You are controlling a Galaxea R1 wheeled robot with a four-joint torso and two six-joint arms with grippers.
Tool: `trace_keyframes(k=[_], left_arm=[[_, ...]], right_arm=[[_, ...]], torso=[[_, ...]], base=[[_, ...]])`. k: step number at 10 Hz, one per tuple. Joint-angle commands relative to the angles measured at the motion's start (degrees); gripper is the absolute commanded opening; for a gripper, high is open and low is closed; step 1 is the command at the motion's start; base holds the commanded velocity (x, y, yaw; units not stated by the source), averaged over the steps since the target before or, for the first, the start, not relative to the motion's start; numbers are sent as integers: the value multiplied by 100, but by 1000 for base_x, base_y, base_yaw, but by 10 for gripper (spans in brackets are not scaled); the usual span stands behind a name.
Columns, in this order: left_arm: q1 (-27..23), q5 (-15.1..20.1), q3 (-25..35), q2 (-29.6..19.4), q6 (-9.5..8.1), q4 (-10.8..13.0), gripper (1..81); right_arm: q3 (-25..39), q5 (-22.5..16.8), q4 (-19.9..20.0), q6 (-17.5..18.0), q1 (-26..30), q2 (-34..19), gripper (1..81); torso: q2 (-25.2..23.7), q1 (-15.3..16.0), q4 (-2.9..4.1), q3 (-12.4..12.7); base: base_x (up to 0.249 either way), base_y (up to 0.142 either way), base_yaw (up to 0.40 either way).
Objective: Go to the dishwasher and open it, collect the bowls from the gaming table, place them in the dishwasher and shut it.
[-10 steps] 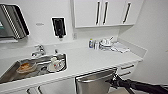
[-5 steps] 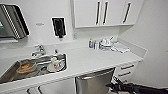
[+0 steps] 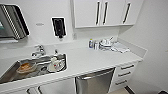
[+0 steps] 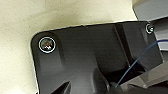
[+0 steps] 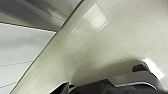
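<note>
The dishwasher [image 3: 95, 83] is straight ahead and low in the head view. It is a brushed steel front under the white counter [image 3: 97, 60], with a bar handle [image 3: 96, 74] along its top edge. Its door is closed. The bowls and the gaming table are out of view. The left wrist view looks down past the robot's dark plate onto a pale speckled floor [image 4: 20, 25]. In the right wrist view the same pale floor [image 5: 112, 42] meets a white surface [image 5: 22, 50].
A steel sink [image 3: 15, 76] with dishes in it and a faucet [image 3: 38, 51] lies left of the dishwasher. White drawers [image 3: 125, 73] stand to its right, by the side wall. Bottles and kitchen items [image 3: 106, 43] crowd the counter's back right. Wall cabinets [image 3: 100, 12] hang above.
</note>
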Motion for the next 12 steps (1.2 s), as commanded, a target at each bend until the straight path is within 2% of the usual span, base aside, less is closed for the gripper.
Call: trace_keyframes(k=[1,3,5,7,9,12], left_arm=[[-198,329,35,-77,6,3,811],[-171,328,26,-60,6,-23,811],[-171,328,-87,1,6,-32,811],[-171,337,-474,221,6,-23,811],[-163,346,-791,476,-2,3,811],[-171,338,-809,538,-29,-58,811]], right_arm=[[-529,583,-281,-1183,-1071,297,811],[-906,1110,-412,-1262,-1545,605,811],[-1469,1225,-676,-1271,-1836,1079,811],[-1882,1252,-870,-1271,-2038,1458,811],[-2296,1252,-897,-1280,-2108,1730,811],[-2525,1243,-959,-1280,-2223,1923,811]], torso=[[0,0,0,0],[0,0,0,0],[0,0,0,0],[-2,0,0,0],[-2,-2,0,2],[-2,-2,0,5]], base=[[0,0,0],[0,0,0],[0,0,0],[0,0,0],[0,0,0],[0,0,0]])
